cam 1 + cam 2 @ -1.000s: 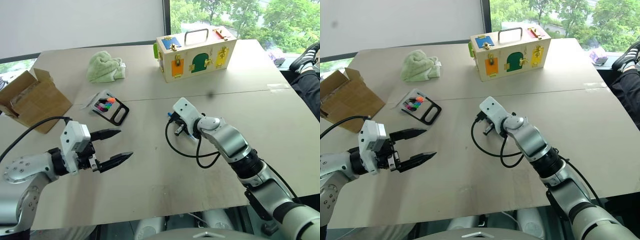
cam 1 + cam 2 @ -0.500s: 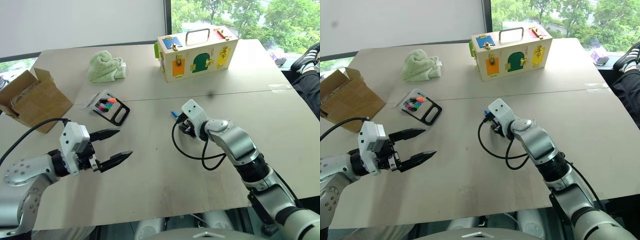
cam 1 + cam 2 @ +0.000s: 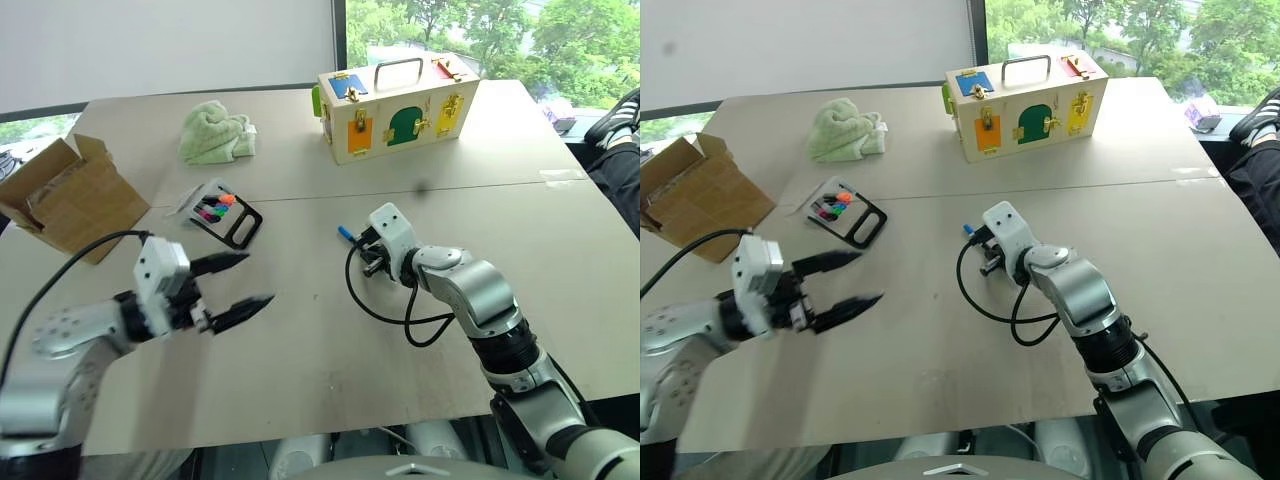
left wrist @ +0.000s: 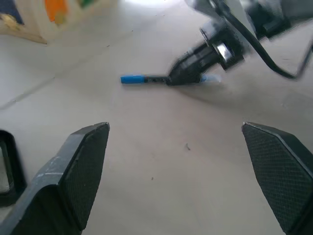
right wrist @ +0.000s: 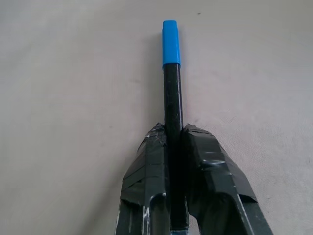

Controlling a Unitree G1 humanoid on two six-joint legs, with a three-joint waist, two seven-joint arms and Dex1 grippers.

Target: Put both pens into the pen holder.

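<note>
My right gripper (image 5: 171, 129) is shut on the black barrel of a pen (image 5: 171, 73) with a blue cap. The pen lies low over the table's middle, and its cap (image 3: 344, 234) points away from the fingers. The pen holder (image 3: 226, 214), a clear flat case with a black loop frame, lies on the table to the left. It holds small coloured pieces, one of them orange; I cannot make out a second pen. My left gripper (image 3: 246, 281) hovers open and empty over the table, below the holder in the eye views and left of the pen (image 4: 134, 79).
An open cardboard box (image 3: 65, 195) sits at the left edge. A green cloth (image 3: 215, 132) and a wooden box with coloured doors (image 3: 395, 95) stand at the back. A black cable (image 3: 385, 305) loops from my right wrist. A person's shoe (image 3: 620, 115) shows at the far right.
My left gripper has moved a little forward toward the table's middle, still open. The right wrist has rolled and shifted slightly right, and the pen's blue cap now shows past the fingers.
</note>
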